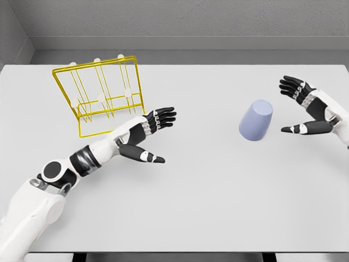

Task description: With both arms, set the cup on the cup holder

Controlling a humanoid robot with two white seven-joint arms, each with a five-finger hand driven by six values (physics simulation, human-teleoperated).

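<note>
A pale lilac cup (256,120) stands upside down on the white table (218,196), right of centre. My right hand (299,106) hovers just to the right of it, fingers spread and thumb low, a small gap from the cup's side. The yellow wire cup holder (101,93) with white-tipped pegs sits at the back left. My left hand (158,136) reaches across from the lower left, fingers spread, just right of the holder's front corner and holding nothing.
A grey wall runs behind the table's far edge (174,65). The table's front edge (174,252) lies near the bottom of the view.
</note>
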